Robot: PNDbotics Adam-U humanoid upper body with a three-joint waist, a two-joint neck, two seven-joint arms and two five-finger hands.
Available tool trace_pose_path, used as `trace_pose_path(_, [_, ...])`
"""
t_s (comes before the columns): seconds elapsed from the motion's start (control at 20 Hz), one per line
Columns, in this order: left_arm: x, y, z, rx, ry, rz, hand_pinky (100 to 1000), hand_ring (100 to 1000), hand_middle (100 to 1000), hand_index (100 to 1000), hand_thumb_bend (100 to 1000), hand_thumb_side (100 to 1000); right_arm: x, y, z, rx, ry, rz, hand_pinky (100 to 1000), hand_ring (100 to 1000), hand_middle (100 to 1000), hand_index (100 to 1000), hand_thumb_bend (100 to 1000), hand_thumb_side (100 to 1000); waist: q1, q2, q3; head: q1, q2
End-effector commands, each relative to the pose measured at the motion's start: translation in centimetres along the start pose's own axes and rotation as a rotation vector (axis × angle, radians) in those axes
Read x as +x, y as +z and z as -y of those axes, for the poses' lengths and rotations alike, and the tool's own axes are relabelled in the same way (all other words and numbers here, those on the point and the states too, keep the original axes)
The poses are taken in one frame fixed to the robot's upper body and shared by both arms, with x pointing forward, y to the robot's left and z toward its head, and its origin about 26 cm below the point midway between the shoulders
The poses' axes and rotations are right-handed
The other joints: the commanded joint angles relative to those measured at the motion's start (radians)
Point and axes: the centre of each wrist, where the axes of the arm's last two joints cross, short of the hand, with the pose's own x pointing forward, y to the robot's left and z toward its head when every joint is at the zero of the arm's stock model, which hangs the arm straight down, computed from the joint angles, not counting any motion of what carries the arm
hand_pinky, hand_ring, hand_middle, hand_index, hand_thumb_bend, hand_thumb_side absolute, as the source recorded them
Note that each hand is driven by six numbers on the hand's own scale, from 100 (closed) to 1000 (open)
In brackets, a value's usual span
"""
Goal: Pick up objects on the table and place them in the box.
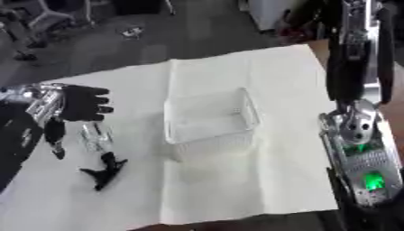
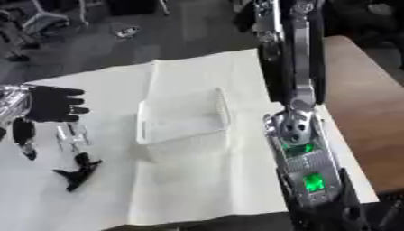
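Note:
A white plastic box (image 1: pixel 210 121) stands in the middle of the white cloth (image 1: pixel 260 180), and I see nothing in it. My left hand (image 1: pixel 79 104), black, hovers at the left with fingers stretched toward the box and thumb hanging down; it is open and holds nothing. Just below its fingers lies a small clear bottle (image 1: pixel 94 138). The bottle's black spray head (image 1: pixel 105 170) lies on the cloth nearer to me. My right arm (image 2: pixel 293 67) is raised at the right, its fingers out of view, away from the bottle.
My right forearm (image 2: pixel 306 171), with green lights, fills the lower right. Bare brown tabletop (image 2: pixel 371 113) shows right of the cloth. Beyond the table's far edge are a grey floor and office chairs (image 1: pixel 31 22).

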Motion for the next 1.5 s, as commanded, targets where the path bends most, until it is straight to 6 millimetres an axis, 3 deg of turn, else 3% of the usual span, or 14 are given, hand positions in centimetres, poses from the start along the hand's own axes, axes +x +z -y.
trace_pose_path(0.05, [-0.9, 0.9, 0.2, 0.174, 0.08, 0.093, 1000, 941, 973, 940, 793, 991, 0.7, -0.4, 0.0, -0.006, -0.01, 0.026, 387, 408, 512, 732, 411, 1000, -0.003, -0.013, 0.0, 0.007, 0.004])
trace_pose_path(0.5, [-0.5, 0.2, -0.2, 0.211, 0.093, 0.063, 1000, 992, 1000, 972, 808, 1000, 0.8, -0.5, -0.1, -0.003, -0.02, 0.031, 387, 408, 512, 733, 410, 1000, -0.004, -0.011, -0.006, 0.006, 0.002])
trace_pose_path(0.9, [0.3, -0.7, -0.2, 0.111, 0.085, 0.028, 1000, 1000, 1000, 998, 862, 1000, 0.9, -0.6, -0.3, -0.003, -0.03, 0.035, 387, 408, 511, 733, 410, 1000, -0.005, -0.006, -0.012, 0.02, 0.009])
trace_pose_path(1.4, [1.1, -1.0, 0.2, 0.084, 0.085, 0.009, 1000, 1000, 1000, 998, 791, 946, 1.0, -0.6, -0.3, 0.006, -0.032, 0.037, 386, 408, 511, 733, 416, 1000, -0.007, -0.004, -0.007, 0.032, 0.005])
trace_pose_path(1.5, [1.1, -1.0, 0.2, 0.081, 0.084, 0.003, 1000, 999, 1000, 997, 735, 908, 1.0, -0.6, -0.3, 0.008, -0.03, 0.037, 386, 408, 511, 732, 417, 1000, -0.008, -0.004, -0.007, 0.034, 0.005])
